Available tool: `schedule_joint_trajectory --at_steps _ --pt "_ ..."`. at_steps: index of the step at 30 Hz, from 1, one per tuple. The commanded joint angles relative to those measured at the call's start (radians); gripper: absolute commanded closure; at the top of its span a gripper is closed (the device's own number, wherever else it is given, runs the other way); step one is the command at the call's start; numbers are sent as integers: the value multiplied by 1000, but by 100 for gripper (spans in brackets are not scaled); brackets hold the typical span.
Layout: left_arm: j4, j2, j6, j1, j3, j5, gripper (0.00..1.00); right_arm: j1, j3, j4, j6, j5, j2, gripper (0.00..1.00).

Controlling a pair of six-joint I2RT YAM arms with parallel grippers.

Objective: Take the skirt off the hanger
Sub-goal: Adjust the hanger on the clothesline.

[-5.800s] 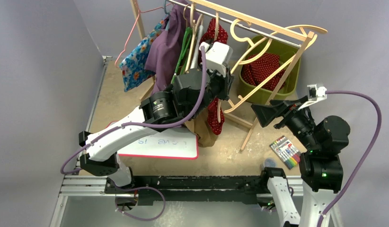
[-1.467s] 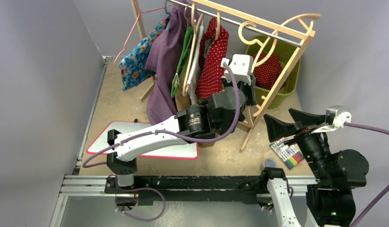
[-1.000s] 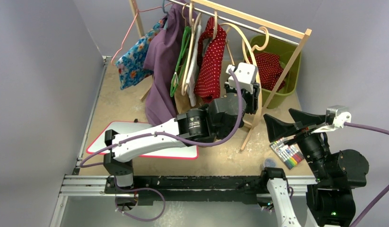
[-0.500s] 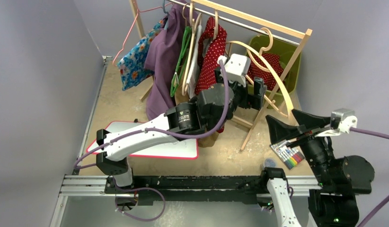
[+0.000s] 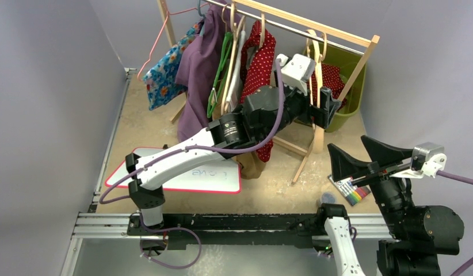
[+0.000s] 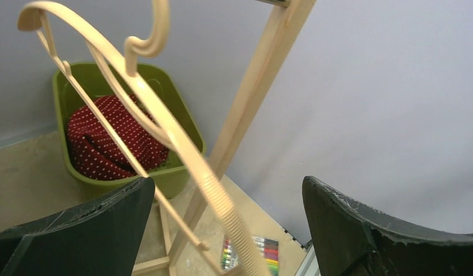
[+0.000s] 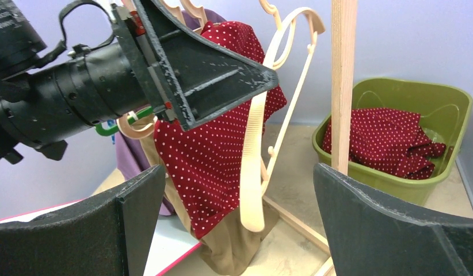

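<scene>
A red polka-dot skirt lies bunched in the green bin. The cream hanger hangs bare from the rack's rail, seen edge-on from above. My left gripper is open beside it; the hanger's arm runs between the spread fingers, touching neither. A second red dotted garment hangs on the rail behind. My right gripper is open and empty, near the table's front right, facing the hanger.
The wooden rack's leg stands between the hanger and the bin. Floral, purple, white and tan clothes crowd the rail's left. A pink-rimmed whiteboard lies front left and a marker pack front right.
My left gripper has opened and let go of the hanger, which has swung in to hang straight on the rail. The left arm has reached right; the right arm has drawn back and up.
</scene>
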Motion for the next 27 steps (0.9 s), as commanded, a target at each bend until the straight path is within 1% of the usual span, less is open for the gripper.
schedule_joint_trajectory --at_steps 1,4,6,8,11,12,18,22,27 --pt "63 46 16 5 71 81 0 3 18 21 8 18 -1 1" --pt "101 65 -4 7 65 126 11 2 12 18 7 21 -4 1" --pt "130 72 -20 6 58 162 17 1 0 16 7 18 -10 1" --pt "145 85 -33 6 60 197 28 3 -12 20 12 11 -14 1" --pt "157 102 -52 6 62 239 39 3 -20 21 17 3 -15 1" --pt "159 105 -55 6 62 248 41 2 -23 23 17 3 -17 1" --pt "148 122 -50 4 70 290 50 4 -41 32 16 0 -17 1" --pt "114 134 -19 4 94 359 52 3 -43 34 14 7 -15 1" --pt "72 132 25 1 100 469 52 5 -46 35 12 13 -11 1"
